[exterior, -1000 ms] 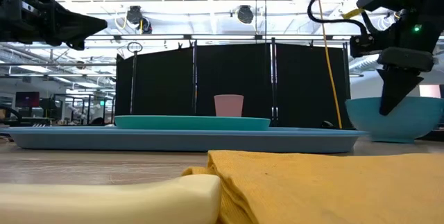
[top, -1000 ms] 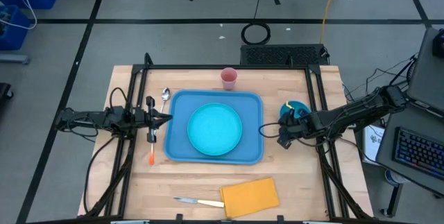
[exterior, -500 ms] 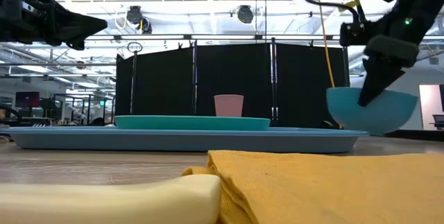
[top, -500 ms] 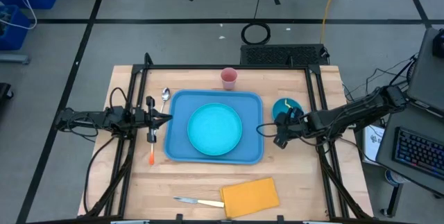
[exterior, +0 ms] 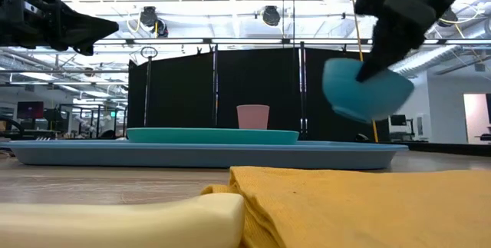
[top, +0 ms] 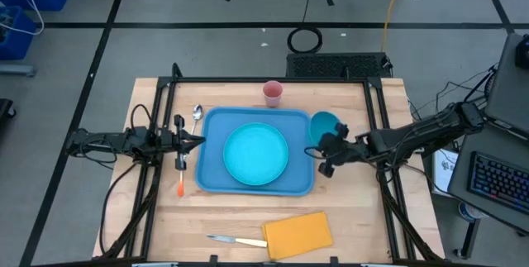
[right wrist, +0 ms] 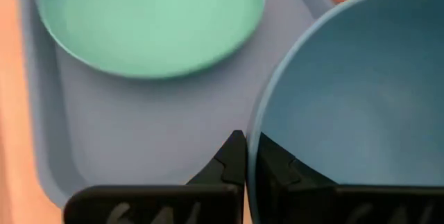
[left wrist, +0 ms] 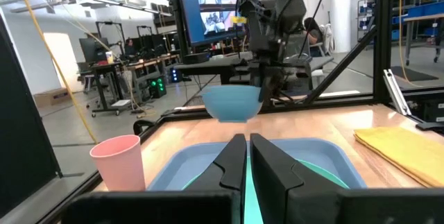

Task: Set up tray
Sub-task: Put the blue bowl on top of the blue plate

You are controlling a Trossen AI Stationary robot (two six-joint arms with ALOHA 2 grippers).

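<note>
The large blue tray (top: 216, 176) lies at the table's middle with a round turquoise plate (top: 256, 153) lying flat in it. A blue bowl (top: 324, 123) hangs tilted in the air just off the tray's far right corner, with my right gripper (top: 329, 143) shut on it. It also shows in the low view as the raised bowl (exterior: 367, 88). My left gripper (top: 195, 141) waits shut and level above the tray's left edge, touching nothing. A pink cup (top: 273, 93) stands upright beyond the tray's far edge. My right gripper pinches the bowl's rim (right wrist: 254, 138), one finger inside the bowl and one outside against its wall. The fingers slant down, coming from the table's right side. The bowl is lifted clear of the table and tilted, its opening tipped toward the gripper.
A spoon (top: 197, 116) and an orange-handled utensil (top: 180, 181) lie left of the tray. A knife (top: 235, 240) and a yellow napkin (top: 297, 234) lie near the front edge. Black frame rails run along both sides of the table.
My right gripper has risen and gone toward the table's left, to the tray's right edge, rolling and tipping nearer to level. The blue bowl, which stood on the table at the right, has come up clear with it and tipped over to a slant.
</note>
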